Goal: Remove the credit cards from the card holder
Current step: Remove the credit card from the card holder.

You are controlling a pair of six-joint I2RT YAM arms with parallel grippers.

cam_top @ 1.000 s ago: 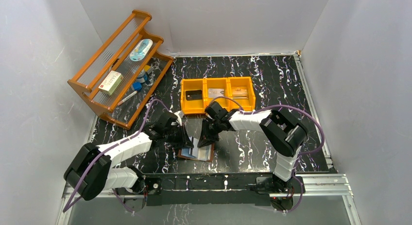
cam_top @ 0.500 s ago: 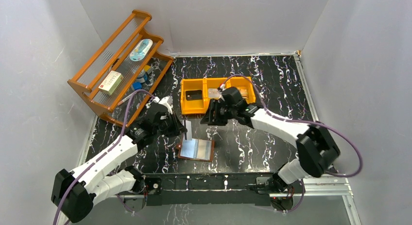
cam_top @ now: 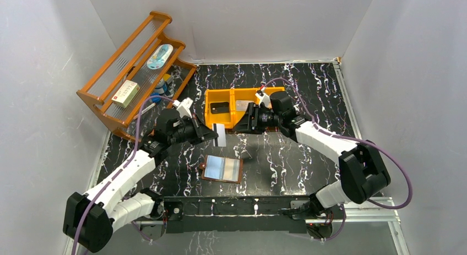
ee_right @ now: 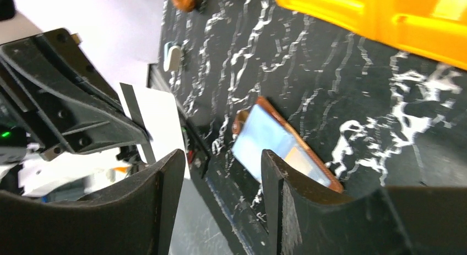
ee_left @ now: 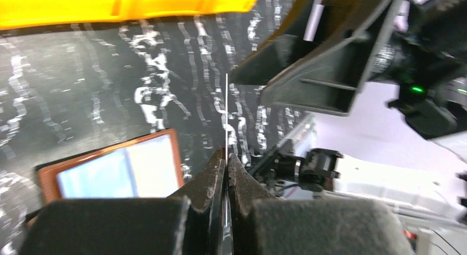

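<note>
Card holder (cam_top: pixel 222 168) lying open on counter (cam_top: pixel 308 90), pale-blue pockets facing up. Pale credit card (cam_top: pixel 220 135) standing on edge in air just beyond it, left gripper (cam_top: pixel 212 135) jaws clamping on it. Right gripper (cam_top: pixel 244 123) hovering beside orange bin (cam_top: pixel 220 92), jaws standing apart, gripping nothing; black card (cam_top: pixel 219 107) lying in bin's left compartment

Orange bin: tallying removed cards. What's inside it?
A black card lies in the left compartment and a silvery card in the middle. The right arm covers the right compartment.
</note>
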